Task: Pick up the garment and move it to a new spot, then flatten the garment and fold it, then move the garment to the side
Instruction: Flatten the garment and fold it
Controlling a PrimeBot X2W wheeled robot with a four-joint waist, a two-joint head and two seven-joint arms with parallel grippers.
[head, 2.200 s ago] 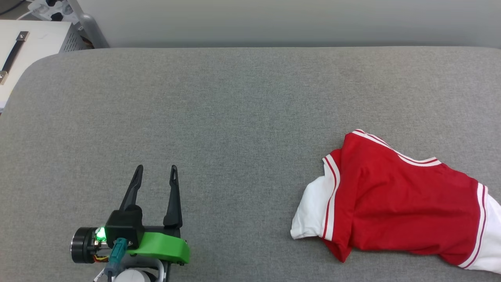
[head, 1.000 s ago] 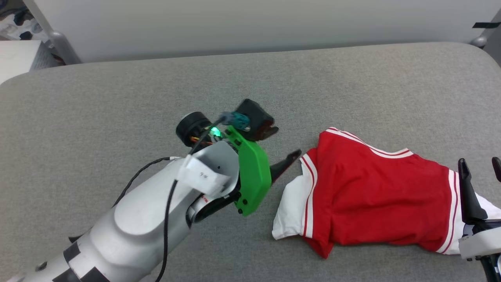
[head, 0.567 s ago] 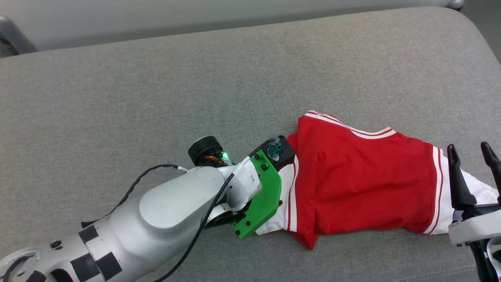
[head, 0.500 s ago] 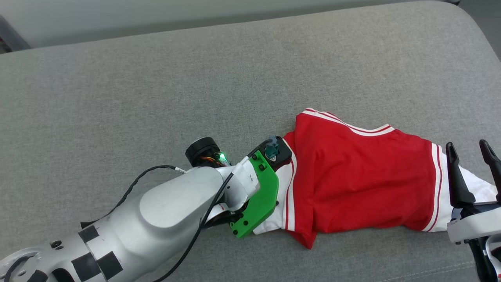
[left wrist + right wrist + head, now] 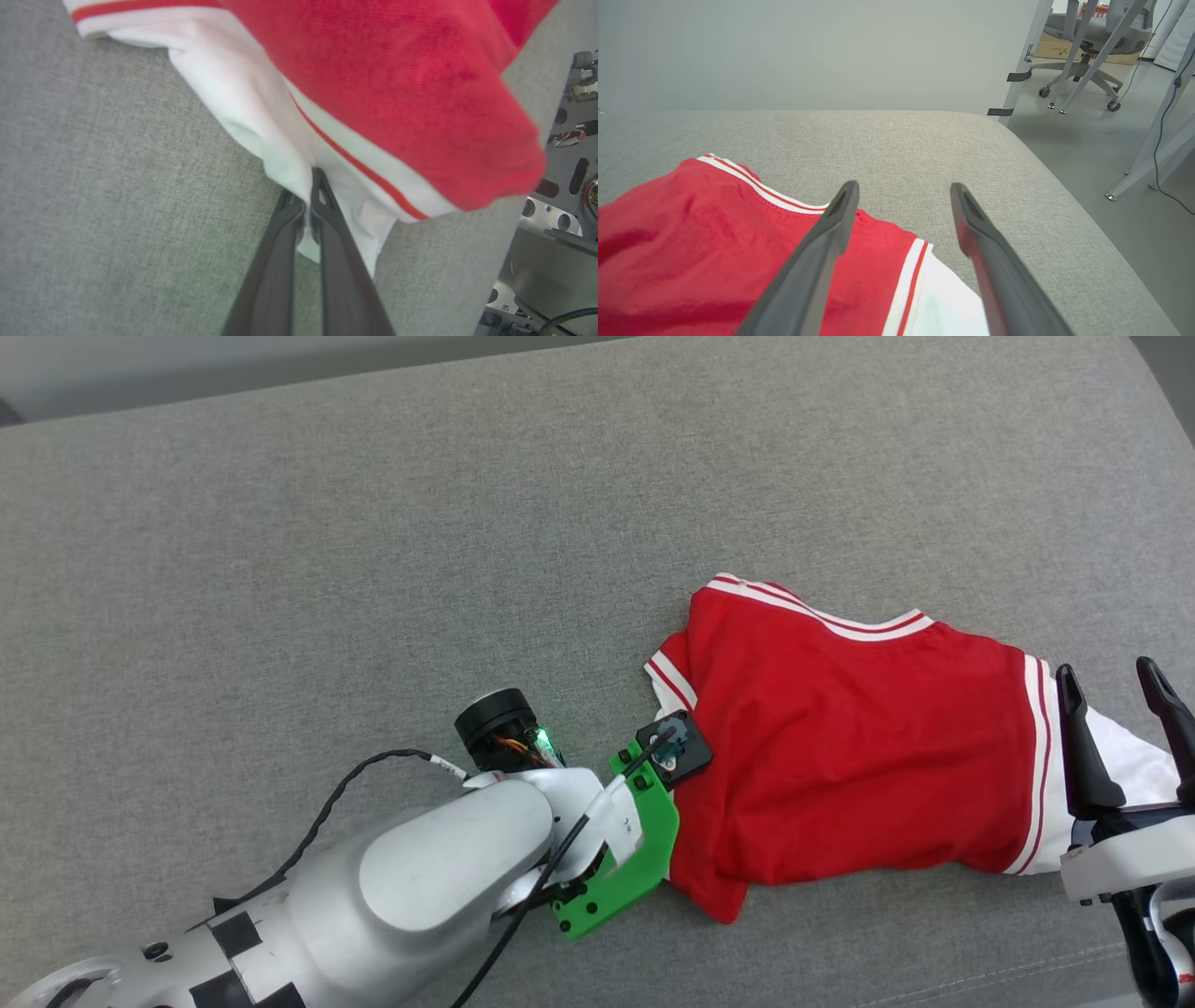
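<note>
Barely off the starting line here. At about 7 o'clock in the head view the robot's left arm (image 5: 448, 868) reaches in across the grey upholstered surface (image 5: 373, 523). The left gripper (image 5: 306, 198) is the bit that matters. In the left wrist view its two dark fingers are pressed together, with a fold of the white sleeve (image 5: 252, 112) pinched between the tips. That's at the 9 o'clock end of the garment (image 5: 840, 756). The shirt itself is a rumpled red heap at roughly 3 to 4 o'clock in the head view. Its striped collar edge is up at 12 o'clock of the heap, and its bulk rests on the cushion. It's hard to tell whether the pinched corner is off the fabric at all. Further right, at the 3 o'clock edge, the right gripper (image 5: 1106, 670) hangs with its fingers spread wide. It sits just over the other white sleeve (image 5: 943, 298), and nothing is between its fingers. Best guess on progress: the first grab is made on one side only and the shirt isn't lifted yet. That means the carry to a new spot, the flattening, the folding and the final shove to the side are all left to do. The right side probably wants its own pinch on that far sleeve before any lift. Otherwise the shirt will just dangle and bunch up from one corner.
</note>
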